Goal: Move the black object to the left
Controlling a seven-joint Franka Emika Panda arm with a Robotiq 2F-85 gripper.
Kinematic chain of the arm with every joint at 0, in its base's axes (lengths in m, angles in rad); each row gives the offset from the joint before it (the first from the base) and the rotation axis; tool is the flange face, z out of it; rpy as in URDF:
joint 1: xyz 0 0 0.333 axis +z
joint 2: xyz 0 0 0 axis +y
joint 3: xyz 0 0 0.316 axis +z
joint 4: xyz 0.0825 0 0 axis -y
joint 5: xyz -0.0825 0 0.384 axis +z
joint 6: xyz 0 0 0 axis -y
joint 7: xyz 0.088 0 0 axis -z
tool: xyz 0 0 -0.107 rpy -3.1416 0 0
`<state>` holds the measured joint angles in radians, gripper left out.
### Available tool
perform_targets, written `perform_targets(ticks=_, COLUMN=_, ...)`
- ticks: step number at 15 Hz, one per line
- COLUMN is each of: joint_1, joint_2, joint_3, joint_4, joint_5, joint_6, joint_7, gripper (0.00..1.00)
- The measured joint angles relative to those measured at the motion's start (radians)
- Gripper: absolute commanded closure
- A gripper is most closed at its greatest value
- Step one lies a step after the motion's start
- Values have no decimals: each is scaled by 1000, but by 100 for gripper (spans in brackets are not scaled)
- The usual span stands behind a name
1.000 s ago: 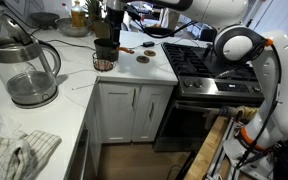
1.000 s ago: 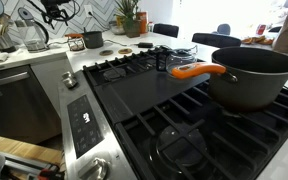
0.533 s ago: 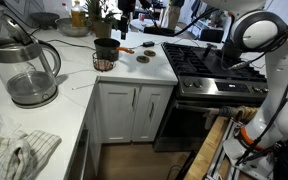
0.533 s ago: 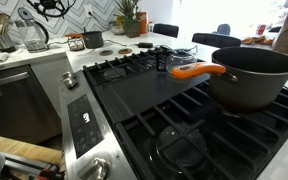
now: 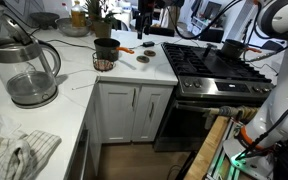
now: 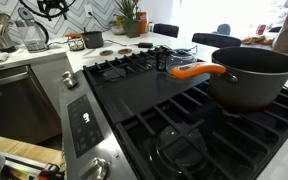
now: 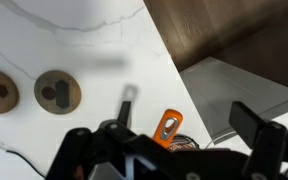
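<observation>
The black object (image 5: 106,49) is a short matte black pot. It stands beside a wire basket on the white counter, and also shows small and far off in an exterior view (image 6: 92,39). My gripper (image 5: 144,20) hangs high above the counter, to the right of the pot and well clear of it. In the wrist view the gripper (image 7: 164,145) is open and empty, its fingers wide apart. The pot's orange handle is at the bottom of the wrist view.
Two tan discs (image 7: 57,92) lie on the counter below my gripper. A glass kettle (image 5: 24,68) stands at the left, with a cloth (image 5: 19,150) in front of it. The gas stove (image 5: 209,62) is on the right and carries a large orange-handled pot (image 6: 249,72).
My gripper has moved from right above the black pot to the right, toward the stove. The pot has stayed beside the wire basket.
</observation>
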<state>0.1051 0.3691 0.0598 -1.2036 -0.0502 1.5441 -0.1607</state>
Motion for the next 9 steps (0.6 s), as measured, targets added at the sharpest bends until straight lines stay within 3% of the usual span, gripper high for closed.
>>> perform_targets(ticks=4, joint_1=-26, joint_2=-108, joint_3=-17, joint_4=-172, joint_5=13, joint_6=9, joint_7=65, gripper=0)
perform_targets(ticks=9, joint_1=-27, joint_2=-114, joint_3=-14, joint_4=-178, joint_5=13, joint_6=11, joint_7=64, gripper=0)
